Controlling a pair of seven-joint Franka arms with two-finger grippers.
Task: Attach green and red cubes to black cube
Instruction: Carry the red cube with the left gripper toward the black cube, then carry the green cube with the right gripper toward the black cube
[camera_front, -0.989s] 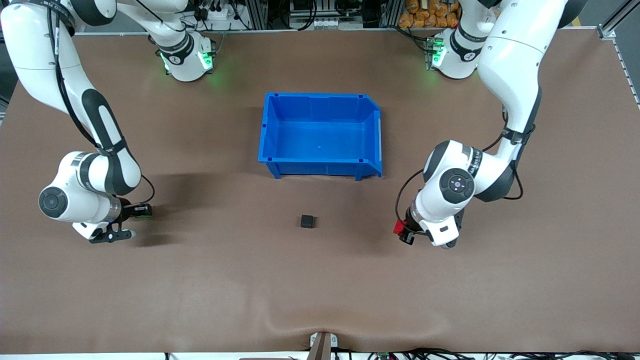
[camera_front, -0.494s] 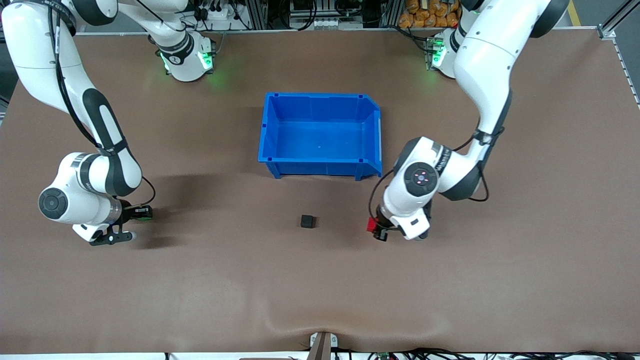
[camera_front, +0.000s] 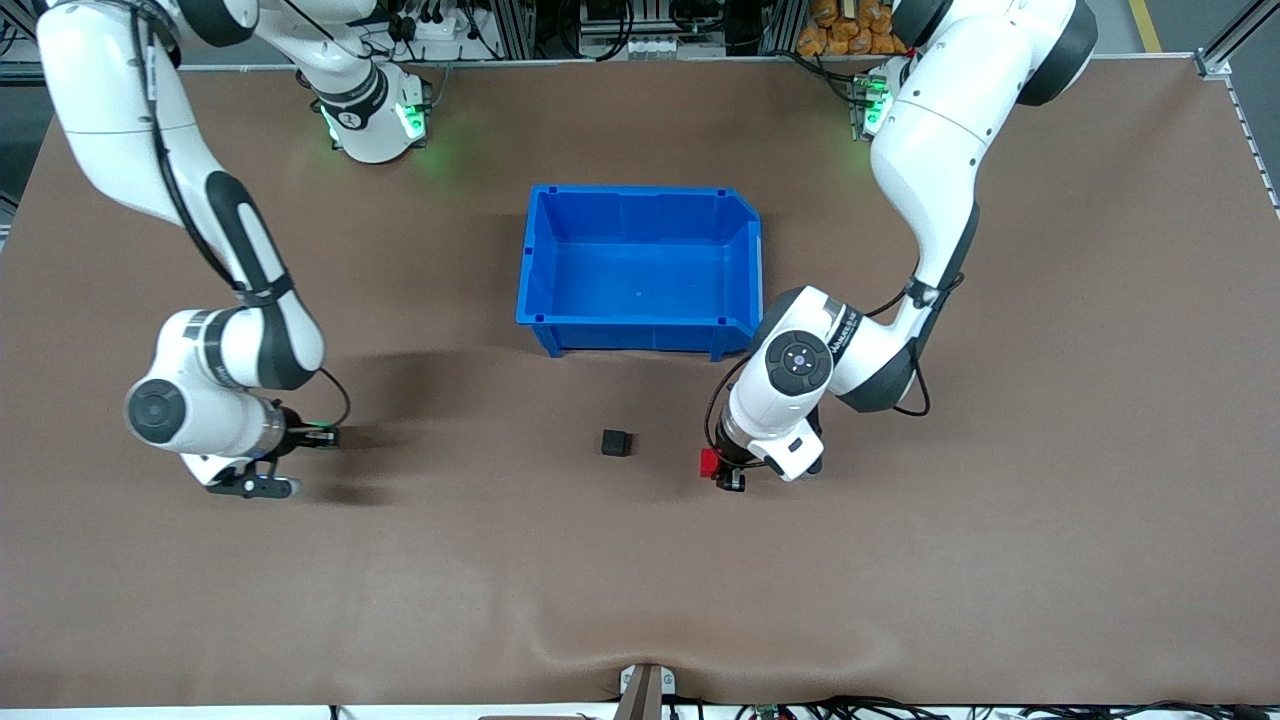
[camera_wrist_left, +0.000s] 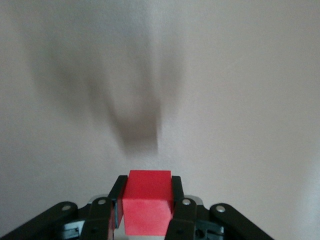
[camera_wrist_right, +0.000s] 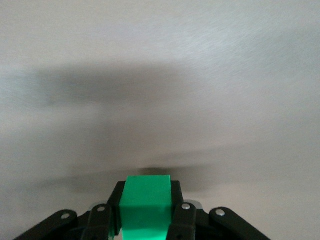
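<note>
The black cube (camera_front: 616, 442) sits on the brown table, nearer to the front camera than the blue bin. My left gripper (camera_front: 722, 468) is shut on the red cube (camera_front: 709, 461), held just above the table beside the black cube, toward the left arm's end. In the left wrist view the red cube (camera_wrist_left: 147, 201) sits between the two fingers. My right gripper (camera_front: 312, 440) is shut on the green cube (camera_front: 322, 437), held low over the table toward the right arm's end. In the right wrist view the green cube (camera_wrist_right: 145, 205) sits between the fingers.
An open blue bin (camera_front: 640, 195) stands mid-table, farther from the front camera than the black cube. Both arm bases stand along the table's edge farthest from the camera. The brown mat has a ripple (camera_front: 640, 645) near the camera's edge.
My left gripper has carried the red cube toward the black cube. My right gripper has shifted a little toward the black cube with the green cube. The black cube has not moved.
</note>
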